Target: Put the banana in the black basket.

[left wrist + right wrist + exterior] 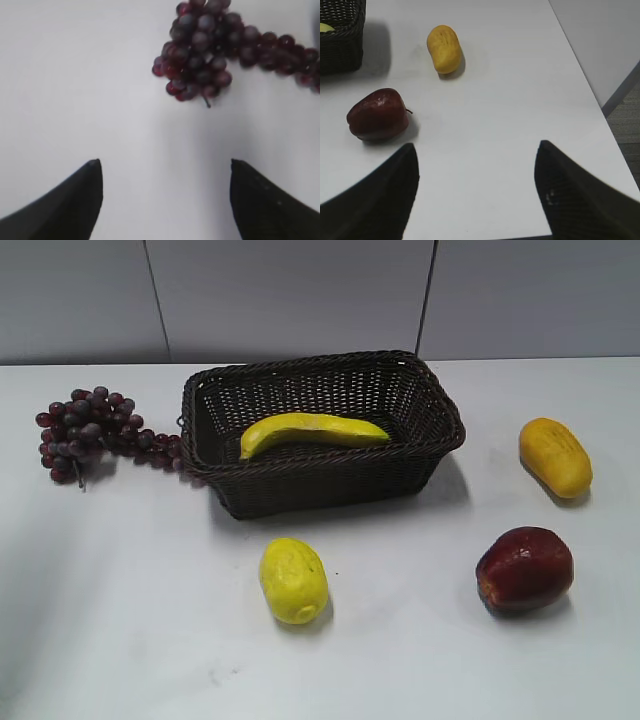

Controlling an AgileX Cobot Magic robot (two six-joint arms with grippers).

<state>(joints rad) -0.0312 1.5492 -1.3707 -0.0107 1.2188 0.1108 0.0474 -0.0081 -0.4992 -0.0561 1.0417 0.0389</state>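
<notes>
The long curved yellow banana (312, 430) lies inside the black basket (330, 478) at the middle of the table, its ends near the basket's left and right walls. A corner of the basket (340, 50) shows at the top left of the right wrist view, with a sliver of banana (325, 27) inside. My left gripper (162, 165) is open and empty above bare table, short of the grapes. My right gripper (476, 150) is open and empty above bare table near the table's right edge. Neither gripper shows in the exterior view.
A dark purple grape bunch (95, 430) lies left of the basket and shows in the left wrist view (210, 55). A short yellow lemon-like fruit (293, 580) lies in front. A dark red apple (525, 570) (377, 114) and an orange-yellow oblong fruit (555, 456) (444, 49) lie at the right.
</notes>
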